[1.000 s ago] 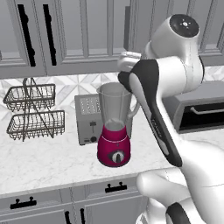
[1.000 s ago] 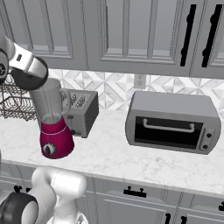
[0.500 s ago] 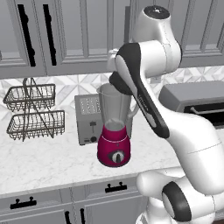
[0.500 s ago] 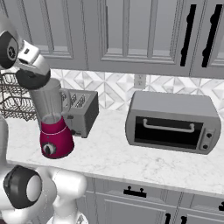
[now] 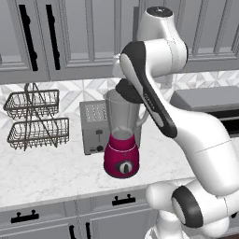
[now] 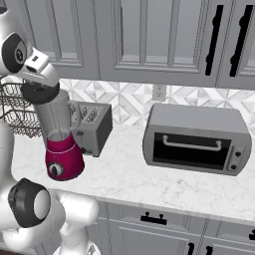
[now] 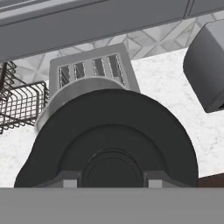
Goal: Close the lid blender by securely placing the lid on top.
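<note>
Claw (image 7: 112, 183) gripping black lid (image 7: 109, 140), lower centre of hand view. Blender (image 5: 122, 140) standing on counter (image 5: 46, 172) before toaster (image 5: 93, 126). Lid hovering just above jar mouth, offset slightly; needing sideways shift towards toaster, then straight descent along jar's upright axis.

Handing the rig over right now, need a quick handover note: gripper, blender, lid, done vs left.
Gripper: shut on the lid, held above the jar mouth.
Blender: upright on the counter, in front of the toaster, magenta base with its knob facing the robot.
Lid: in the hand view it hangs over the jar rim; whether it touches the rim cannot be told.
Done: lid picked up and brought over the jar.
Left: probably lower and centre it, press it into the mouth, release, retract.
</note>
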Tool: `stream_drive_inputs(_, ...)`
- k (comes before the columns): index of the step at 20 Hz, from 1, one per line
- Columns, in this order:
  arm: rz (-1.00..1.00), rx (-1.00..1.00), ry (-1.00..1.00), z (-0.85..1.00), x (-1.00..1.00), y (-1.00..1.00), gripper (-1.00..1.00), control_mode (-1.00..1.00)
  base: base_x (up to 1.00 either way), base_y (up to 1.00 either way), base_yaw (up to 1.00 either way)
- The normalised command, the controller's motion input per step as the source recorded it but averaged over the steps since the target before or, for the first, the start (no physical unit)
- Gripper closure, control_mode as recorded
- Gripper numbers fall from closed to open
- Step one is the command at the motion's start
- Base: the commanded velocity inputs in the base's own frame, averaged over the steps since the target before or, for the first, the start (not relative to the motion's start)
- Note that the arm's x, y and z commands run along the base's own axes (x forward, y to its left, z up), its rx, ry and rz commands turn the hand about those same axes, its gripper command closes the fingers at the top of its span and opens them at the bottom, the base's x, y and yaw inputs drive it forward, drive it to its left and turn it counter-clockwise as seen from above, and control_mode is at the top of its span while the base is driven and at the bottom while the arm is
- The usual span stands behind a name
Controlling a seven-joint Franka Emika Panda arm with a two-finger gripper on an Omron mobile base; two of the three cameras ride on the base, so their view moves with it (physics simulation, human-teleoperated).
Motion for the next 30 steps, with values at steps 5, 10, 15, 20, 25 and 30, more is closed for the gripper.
stream_drive_inputs(5,0.00,0.00,0.00,0.00,0.14,0.03,1.00,-1.00,0.00,0.00,0.00)
stream_drive_inputs(10,0.00,0.00,0.00,0.00,0.13,0.06,1.00,-1.00,0.00,0.00,0.00)
stream_drive_inputs(15,0.00,0.00,0.00,0.00,0.12,0.01,1.00,-1.00,0.00,0.00,0.00)
stream_drive_inputs(20,0.00,0.00,0.00,0.00,0.03,0.01,1.00,-1.00,0.00,0.00,0.00)
stream_drive_inputs(25,0.00,0.00,0.00,0.00,0.00,0.02,1.00,-1.00,0.00,0.00,0.00)
stream_drive_inputs(30,0.00,0.00,0.03,0.00,0.03,0.09,1.00,-1.00,0.00,0.00,0.00)
